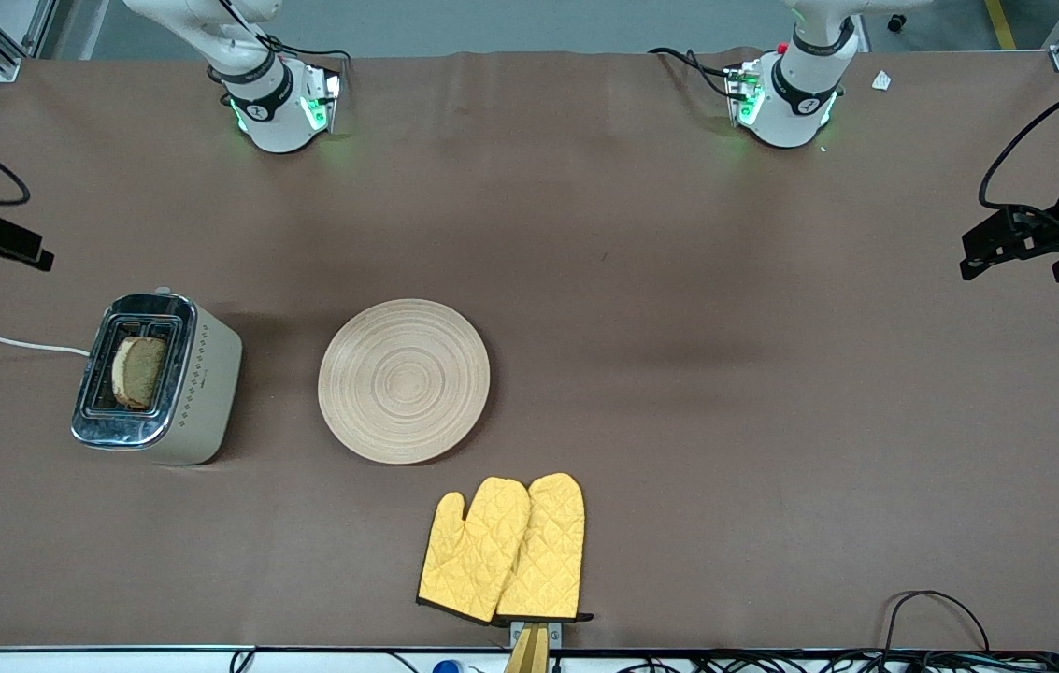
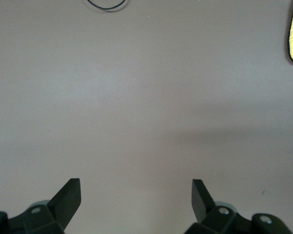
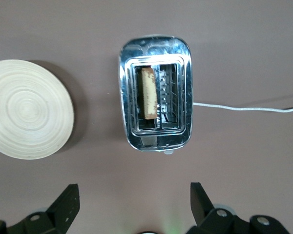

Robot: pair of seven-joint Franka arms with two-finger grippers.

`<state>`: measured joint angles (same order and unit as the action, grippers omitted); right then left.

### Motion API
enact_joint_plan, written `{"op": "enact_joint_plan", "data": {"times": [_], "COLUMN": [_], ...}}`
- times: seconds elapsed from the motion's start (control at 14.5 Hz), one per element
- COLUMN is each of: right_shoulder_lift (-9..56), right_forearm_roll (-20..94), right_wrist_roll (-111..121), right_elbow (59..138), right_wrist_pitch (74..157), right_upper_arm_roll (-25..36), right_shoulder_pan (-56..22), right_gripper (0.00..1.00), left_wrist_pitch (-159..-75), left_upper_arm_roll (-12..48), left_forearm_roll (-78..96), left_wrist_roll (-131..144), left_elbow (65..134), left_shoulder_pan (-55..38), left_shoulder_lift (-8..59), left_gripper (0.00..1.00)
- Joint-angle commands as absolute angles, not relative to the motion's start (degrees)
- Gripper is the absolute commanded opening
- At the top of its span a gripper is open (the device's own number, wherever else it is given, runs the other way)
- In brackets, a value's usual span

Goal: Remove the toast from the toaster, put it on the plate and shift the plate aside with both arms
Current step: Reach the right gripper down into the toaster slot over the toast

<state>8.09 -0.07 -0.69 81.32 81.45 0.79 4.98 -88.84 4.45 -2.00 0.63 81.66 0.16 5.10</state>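
Standing upright in one slot of the toaster (image 1: pixel 158 379), the toast (image 1: pixel 138 371) shows its brown face and darker crust above the chrome top. Seen from the right wrist camera, the toast (image 3: pixel 147 92) fills the slot on the side toward the plate (image 3: pixel 28 115), and the other slot is bare wire. The toaster sits toward the right arm's end of the table (image 1: pixel 679 280), with a white cord (image 1: pixel 10 343) trailing from it off the table edge.

Beside the toaster, toward the left arm's end, the plate (image 1: pixel 404 380) lies flat on the brown cloth, apart from the toaster. A pair of yellow oven mitts (image 1: pixel 505 550) lies nearer to the front camera than the plate, one mitt overlapping the other.

The right gripper (image 3: pixel 134 200) hangs over the cloth just beside the toaster, fingers spread wide with nothing between them. The left gripper (image 2: pixel 136 195) hangs over bare cloth well apart from the toaster, at the left arm's end of the table, its fingers likewise spread wide and holding nothing.
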Motion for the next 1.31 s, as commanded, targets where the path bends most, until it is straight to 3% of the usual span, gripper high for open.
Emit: {"op": "enact_joint_plan", "data": {"times": [0.0,0.34,0.97,1.24], "right_shoulder_lift": [10.0,17.4,9.9,9.7], "right_forearm_roll": [0.3,0.8,0.9,0.9], "right_wrist_roll": [-0.1,-0.1,0.0,0.0], "right_elbow": [81.7,83.9,105.3,107.4], "right_wrist_pitch": [81.8,89.4,108.9,112.6], "right_upper_arm_roll": [0.3,0.1,0.1,0.1], "right_shoulder_pan": [7.5,7.5,7.3,7.1], "right_gripper": [1.0,1.0,1.0,0.89], "left_wrist_pitch": [-88.9,-88.9,-88.9,-88.9], "left_upper_arm_roll": [4.4,4.7,4.7,4.7], "left_forearm_roll": [-3.1,-3.0,-3.0,-3.0], "left_wrist_roll": [1.4,1.7,1.4,1.3], "left_elbow": [82.4,82.4,82.5,82.5], "left_shoulder_pan": [0.2,-0.1,0.1,0.1], "left_shoulder_lift": [4.1,4.1,4.1,4.1], "left_gripper": [1.0,1.0,1.0,1.0]}}
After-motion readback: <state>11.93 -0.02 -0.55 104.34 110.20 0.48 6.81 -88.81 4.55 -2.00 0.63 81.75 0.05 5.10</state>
